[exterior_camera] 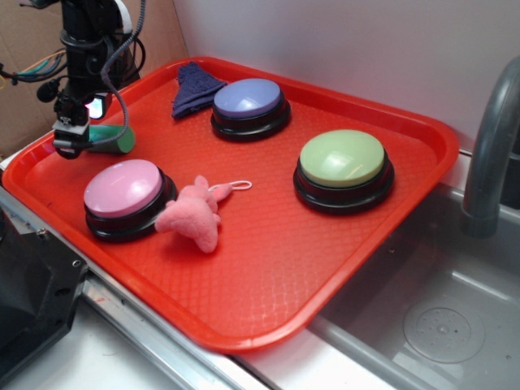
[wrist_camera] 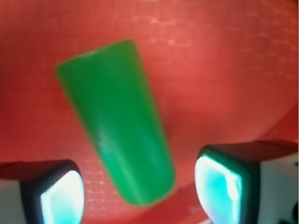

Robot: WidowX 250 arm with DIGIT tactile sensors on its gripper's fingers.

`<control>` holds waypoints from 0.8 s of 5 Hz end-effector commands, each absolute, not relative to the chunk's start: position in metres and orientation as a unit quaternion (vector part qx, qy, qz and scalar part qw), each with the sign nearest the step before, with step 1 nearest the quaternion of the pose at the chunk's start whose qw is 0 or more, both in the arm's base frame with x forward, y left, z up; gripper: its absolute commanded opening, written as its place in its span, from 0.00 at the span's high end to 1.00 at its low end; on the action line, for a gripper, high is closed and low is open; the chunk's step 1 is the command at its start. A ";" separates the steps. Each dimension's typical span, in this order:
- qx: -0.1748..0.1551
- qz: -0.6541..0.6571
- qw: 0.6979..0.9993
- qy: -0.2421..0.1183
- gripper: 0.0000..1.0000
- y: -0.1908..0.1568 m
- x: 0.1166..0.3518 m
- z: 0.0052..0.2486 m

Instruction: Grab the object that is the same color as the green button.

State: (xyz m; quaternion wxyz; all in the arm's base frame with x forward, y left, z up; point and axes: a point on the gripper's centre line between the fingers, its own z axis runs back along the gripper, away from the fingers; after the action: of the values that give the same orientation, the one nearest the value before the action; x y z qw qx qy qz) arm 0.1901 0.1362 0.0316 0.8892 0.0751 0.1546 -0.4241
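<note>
The object, a small green cylinder [exterior_camera: 114,140], lies on its side at the far left of the red tray [exterior_camera: 268,268]. In the wrist view the object [wrist_camera: 119,121] runs slantwise across the tray floor, its near end between my two fingers. My gripper [exterior_camera: 69,149] [wrist_camera: 140,198] hangs low over that end and is open, with a gap on each side of the cylinder. The green button [exterior_camera: 342,158], pale lime on a black base, stands at the right of the tray, far from the gripper.
A pink button [exterior_camera: 123,188] sits just in front of the gripper, with a pink plush toy [exterior_camera: 193,214] beside it. A purple-blue button [exterior_camera: 249,101] and a dark blue cloth [exterior_camera: 195,86] lie at the back. A sink and grey faucet [exterior_camera: 491,146] are right of the tray.
</note>
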 end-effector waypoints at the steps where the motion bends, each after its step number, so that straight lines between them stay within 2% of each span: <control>1: 0.099 -0.389 0.907 0.130 0.04 0.141 0.211 0.021; 2: 0.103 -0.385 0.908 0.128 1.00 0.141 0.212 0.018; 3: 0.111 -0.335 0.929 0.109 1.00 0.144 0.212 0.034; 4: 0.136 -0.204 0.969 0.022 1.00 0.153 0.211 0.085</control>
State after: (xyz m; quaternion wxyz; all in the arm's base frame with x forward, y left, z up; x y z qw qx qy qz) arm 0.1977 0.1469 0.0703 0.9698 0.1163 0.0431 -0.2098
